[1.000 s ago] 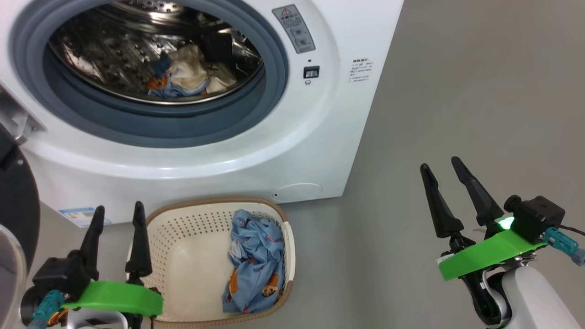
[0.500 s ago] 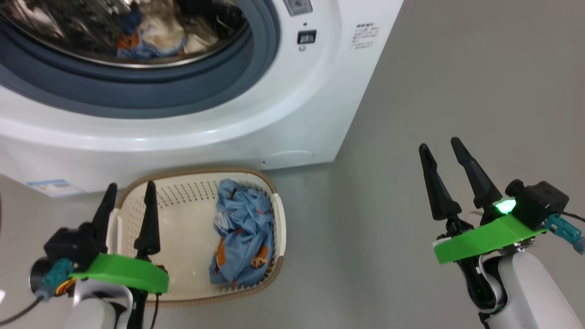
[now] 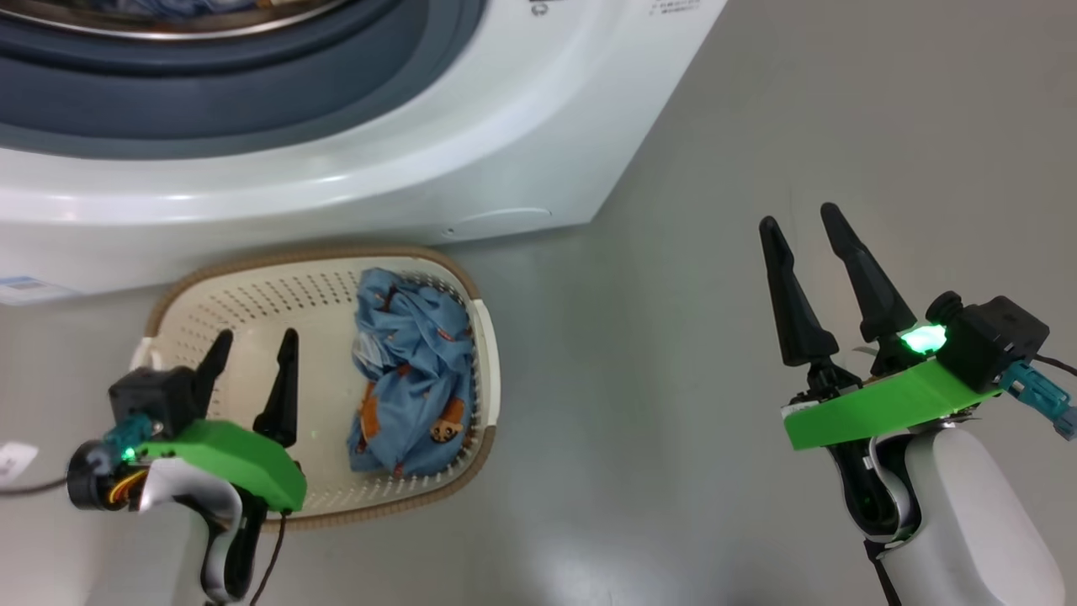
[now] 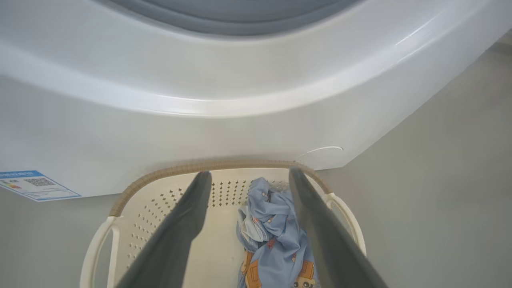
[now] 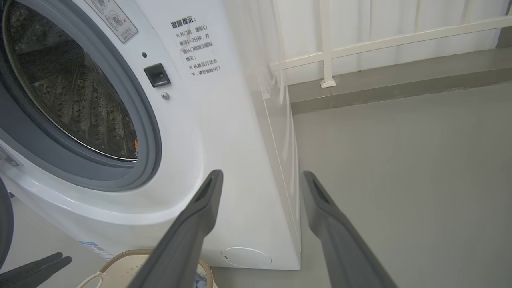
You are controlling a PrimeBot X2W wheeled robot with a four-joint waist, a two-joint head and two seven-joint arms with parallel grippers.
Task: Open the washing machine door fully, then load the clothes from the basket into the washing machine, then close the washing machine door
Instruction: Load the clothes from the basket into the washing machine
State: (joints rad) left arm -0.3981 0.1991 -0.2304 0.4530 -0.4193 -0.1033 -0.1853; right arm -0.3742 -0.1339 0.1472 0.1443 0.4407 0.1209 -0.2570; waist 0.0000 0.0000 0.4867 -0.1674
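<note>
Your head camera has tipped downward since a second ago, so the washing machine [image 3: 353, 168] now sits higher in the head view. Only the lower arc of its grey-blue gasket [image 3: 210, 93] remains at the top, and the garments seen inside the drum earlier are nearly cut off at the frame edge. The basket [image 3: 252, 282] stands on the grey floor [image 3: 656, 438] just in front of the washer's base. The remaining clothes [image 3: 408, 370], a crumpled light blue piece with orange-brown prints, lie against the basket's right side. Your left gripper [image 3: 257, 338] was level with the basket's left rim a second ago. It now hangs over the bare left half of the basket, fingers spread and holding nothing, and the garment lies to the right of its tips. In the left wrist view the cloth shows between and below the two fingers, with the blue label sticker [image 4: 34, 186] on the washer's lower left. Your right gripper [image 3: 798, 215] hovers over open floor well to the right, as before, also spread wide and empty. Its wrist view shows the steel drum [image 5: 68, 92] with its mouth uncovered.
</note>
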